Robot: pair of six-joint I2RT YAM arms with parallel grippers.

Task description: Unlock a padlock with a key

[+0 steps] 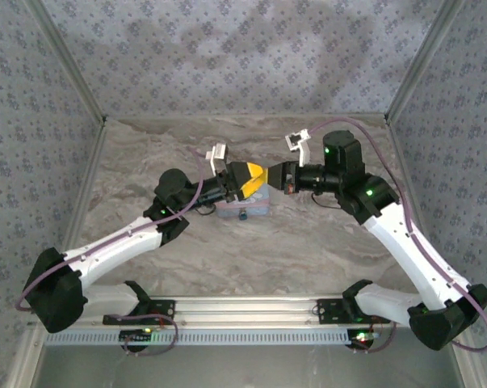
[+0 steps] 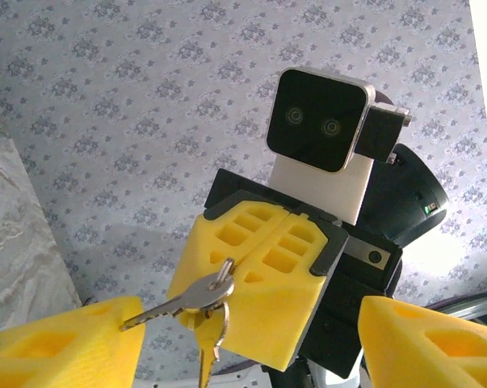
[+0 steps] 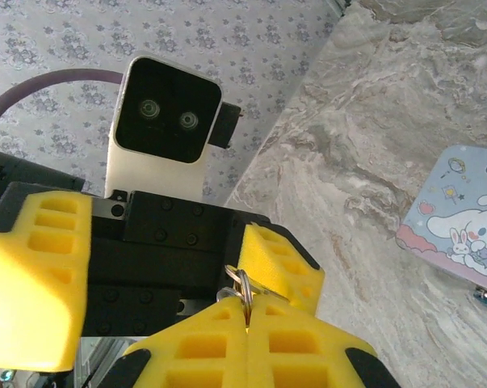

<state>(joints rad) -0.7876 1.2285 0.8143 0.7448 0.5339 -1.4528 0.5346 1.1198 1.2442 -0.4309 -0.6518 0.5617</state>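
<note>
Padlock (image 1: 243,216): one, beside one tin (image 3: 449,214); right gripper (image 3: 247,327) pinches one keyring (image 3: 241,283).

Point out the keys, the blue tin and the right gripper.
keys (image 2: 181,302), left wrist view, on the silver key's blade.
blue tin (image 3: 457,212), right wrist view, on its printed lid.
right gripper (image 3: 247,314), right wrist view, at the seam between its shut fingertips.

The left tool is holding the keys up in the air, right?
Wrong side: it is the right tool that is holding the keys up in the air. The left wrist view shows it.
</note>
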